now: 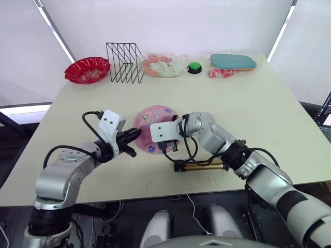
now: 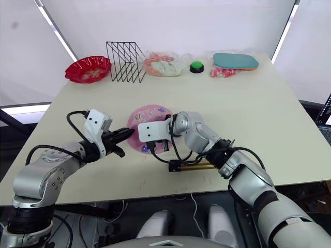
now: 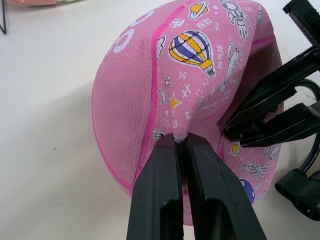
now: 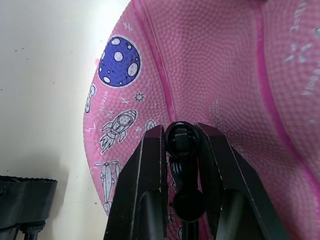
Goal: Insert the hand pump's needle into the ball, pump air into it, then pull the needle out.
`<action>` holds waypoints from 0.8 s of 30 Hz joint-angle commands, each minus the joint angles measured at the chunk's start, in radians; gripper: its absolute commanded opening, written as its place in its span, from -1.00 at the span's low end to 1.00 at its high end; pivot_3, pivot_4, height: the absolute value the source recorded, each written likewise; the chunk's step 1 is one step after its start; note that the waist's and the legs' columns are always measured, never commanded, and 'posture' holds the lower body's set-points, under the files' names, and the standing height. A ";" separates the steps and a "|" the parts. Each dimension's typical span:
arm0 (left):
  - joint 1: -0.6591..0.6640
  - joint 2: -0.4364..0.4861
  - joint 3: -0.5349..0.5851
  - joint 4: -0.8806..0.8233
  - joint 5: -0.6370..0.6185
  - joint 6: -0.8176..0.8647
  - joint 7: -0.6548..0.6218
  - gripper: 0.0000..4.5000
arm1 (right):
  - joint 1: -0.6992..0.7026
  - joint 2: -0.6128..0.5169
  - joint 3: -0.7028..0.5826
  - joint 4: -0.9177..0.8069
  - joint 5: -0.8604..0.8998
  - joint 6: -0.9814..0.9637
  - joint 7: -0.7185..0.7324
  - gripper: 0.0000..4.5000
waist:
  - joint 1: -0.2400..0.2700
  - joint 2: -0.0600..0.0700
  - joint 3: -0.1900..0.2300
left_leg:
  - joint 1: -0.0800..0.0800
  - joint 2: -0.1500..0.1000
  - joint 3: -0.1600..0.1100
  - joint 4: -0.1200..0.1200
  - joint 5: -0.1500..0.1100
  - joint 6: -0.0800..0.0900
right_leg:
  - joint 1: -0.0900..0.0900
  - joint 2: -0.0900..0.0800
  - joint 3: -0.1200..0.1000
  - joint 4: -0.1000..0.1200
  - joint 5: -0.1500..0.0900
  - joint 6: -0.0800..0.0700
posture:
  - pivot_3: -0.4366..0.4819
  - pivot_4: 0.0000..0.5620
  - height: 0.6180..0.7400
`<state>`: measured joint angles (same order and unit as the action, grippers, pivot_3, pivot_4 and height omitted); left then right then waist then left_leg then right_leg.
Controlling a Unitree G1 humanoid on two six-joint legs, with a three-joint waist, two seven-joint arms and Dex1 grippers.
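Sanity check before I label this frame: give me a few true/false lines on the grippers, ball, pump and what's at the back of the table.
1. The left gripper is shut on a fold of the ball. True.
2. The ball is fully round. False: it is dented and flattened.
3. The right gripper holds the black end of the hose against the ball. True.
4. The hand pump is lifted off the table. False: its gold cylinder lies on the table near the front edge.
5. The red bowl sits beside the black wire rack at the back. True.
6. The green button lies next to the ball. False: it is at the far edge.
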<state>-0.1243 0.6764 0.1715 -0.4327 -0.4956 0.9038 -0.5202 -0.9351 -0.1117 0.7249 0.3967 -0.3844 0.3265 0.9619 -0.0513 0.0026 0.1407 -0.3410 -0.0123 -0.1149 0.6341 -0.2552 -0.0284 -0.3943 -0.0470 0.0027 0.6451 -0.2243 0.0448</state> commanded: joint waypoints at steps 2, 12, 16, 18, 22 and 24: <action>0.029 0.003 -0.050 0.012 -0.010 0.032 -0.029 -1.00 | 0.038 -0.004 0.048 0.210 -0.061 0.019 -0.027 -0.86 | -0.006 0.001 -0.001 | 0.000 0.000 0.000 0.000 0.000 0.000 | 0.000 0.000 0.000 0.000 0.000 0.000 | -0.05 -0.47 1.00; 0.021 0.008 -0.052 0.027 -0.009 0.029 -0.038 -1.00 | 0.031 0.070 0.058 0.460 -0.082 -0.059 -0.096 -0.86 | -0.018 0.006 -0.013 | 0.007 0.000 -0.002 -0.004 -0.002 -0.003 | 0.002 0.000 0.001 0.000 0.000 0.000 | -0.05 -0.47 1.00; 0.017 0.012 -0.050 0.035 -0.007 0.024 -0.043 -1.00 | 0.036 0.065 0.038 0.464 -0.073 -0.085 -0.113 -0.86 | -0.020 0.006 -0.017 | 0.014 -0.002 -0.004 -0.012 -0.002 -0.004 | 0.008 -0.005 0.006 -0.001 -0.001 -0.001 | -0.05 -0.47 1.00; 0.013 0.010 -0.048 0.040 -0.005 0.017 -0.043 -1.00 | 0.041 0.052 0.002 0.409 -0.049 -0.093 -0.122 -0.86 | -0.019 0.007 -0.017 | 0.016 -0.002 -0.007 -0.016 -0.003 -0.004 | 0.008 -0.007 0.005 -0.003 -0.005 -0.007 | -0.05 -0.47 1.00; 0.010 0.000 -0.049 0.044 0.004 -0.011 -0.045 -1.00 | 0.074 0.011 -0.076 0.204 -0.005 -0.063 -0.090 -0.86 | -0.013 0.005 -0.012 | 0.015 -0.002 -0.010 -0.016 -0.003 -0.004 | 0.005 -0.007 0.004 -0.003 -0.005 -0.007 | -0.05 -0.47 1.00; 0.011 -0.003 -0.053 0.045 0.008 -0.020 -0.045 -1.00 | 0.107 -0.006 -0.110 0.080 0.022 -0.023 -0.068 -0.86 | -0.010 0.004 -0.009 | 0.011 -0.003 -0.010 -0.016 -0.002 -0.004 | 0.002 -0.005 0.003 -0.003 -0.005 -0.007 | -0.05 -0.47 1.00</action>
<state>-0.1290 0.6797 0.1679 -0.3938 -0.4844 0.8699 -0.5425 -0.8752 -0.0723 0.6295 0.5060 -0.3522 0.2119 0.8753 -0.0610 0.0068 0.1320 -0.3299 -0.0157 -0.1249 0.6176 -0.2574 -0.0327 -0.3928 -0.0514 0.0050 0.6419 -0.2288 0.0382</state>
